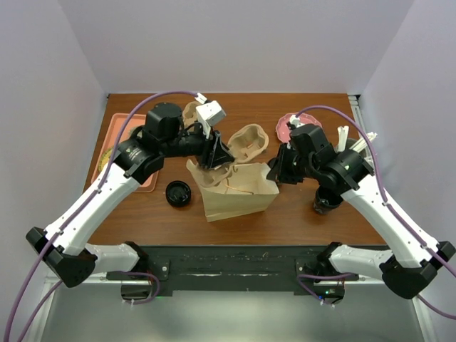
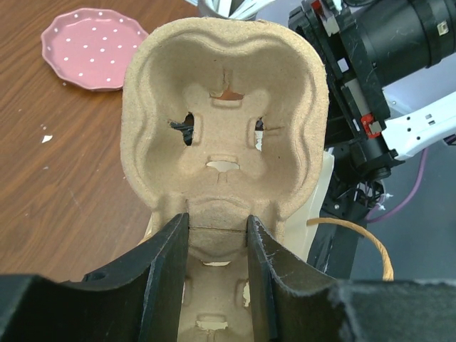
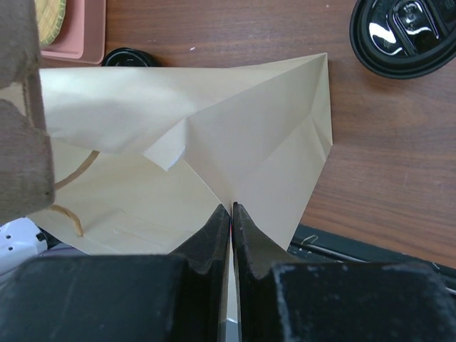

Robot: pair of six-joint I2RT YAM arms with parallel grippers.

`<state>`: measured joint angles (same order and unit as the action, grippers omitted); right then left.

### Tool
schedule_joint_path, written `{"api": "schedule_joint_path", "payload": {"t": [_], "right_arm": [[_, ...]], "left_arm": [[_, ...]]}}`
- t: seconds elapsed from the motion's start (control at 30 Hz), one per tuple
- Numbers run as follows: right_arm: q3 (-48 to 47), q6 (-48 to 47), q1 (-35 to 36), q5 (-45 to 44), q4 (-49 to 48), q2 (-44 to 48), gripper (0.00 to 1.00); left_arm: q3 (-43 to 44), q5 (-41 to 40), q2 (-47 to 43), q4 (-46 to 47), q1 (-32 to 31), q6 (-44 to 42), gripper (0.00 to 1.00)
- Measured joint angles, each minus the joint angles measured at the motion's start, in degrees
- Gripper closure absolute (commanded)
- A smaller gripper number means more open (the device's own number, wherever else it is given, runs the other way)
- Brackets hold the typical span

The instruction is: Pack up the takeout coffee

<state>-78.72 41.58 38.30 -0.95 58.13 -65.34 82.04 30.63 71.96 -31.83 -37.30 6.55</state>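
paper bag (image 1: 239,196) mid-table, right edge pinched flat in the closed right gripper (image 3: 231,210). cup carrier (image 2: 224,107) clamped in the part-open left gripper (image 2: 217,224), tilted above the bag. takeout coffee (image 1: 178,193) stands on the table right of the bag. hold the mouth taut, lower the carrier level.

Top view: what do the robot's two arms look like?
The left arm and right arm have smooth white shells with chunky black joints and bases. A thin purple cable loops along each. Each ends in a matte black two-fingered tool: the left tool, the right tool.
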Motion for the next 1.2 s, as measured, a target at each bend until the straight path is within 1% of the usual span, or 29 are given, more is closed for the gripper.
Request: {"api": "schedule_joint_path", "payload": {"t": [0.17,0.33,0.8,1.2], "right_arm": [[-2.78,0.04,0.07,-1.03,0.15,-2.47,0.91],[-3.04,0.31,0.04,-1.16,0.13,-3.15,0.91],[-3.04,0.42,0.04,-1.16,-0.44,-4.94,0.92],[-4.15,0.46,-0.31,-2.67,-0.94,-6.67,0.94]], "left_arm": [[0.44,-1.14,-1.27,-2.62,0.00,-0.31,0.97],[1.46,-1.03,-1.38,-2.43,0.00,0.33,0.97],[2.03,2.54,-0.02,5.42,0.00,6.16,0.97],[2.03,7.41,0.17,6.95,0.00,10.47,0.97]]}}
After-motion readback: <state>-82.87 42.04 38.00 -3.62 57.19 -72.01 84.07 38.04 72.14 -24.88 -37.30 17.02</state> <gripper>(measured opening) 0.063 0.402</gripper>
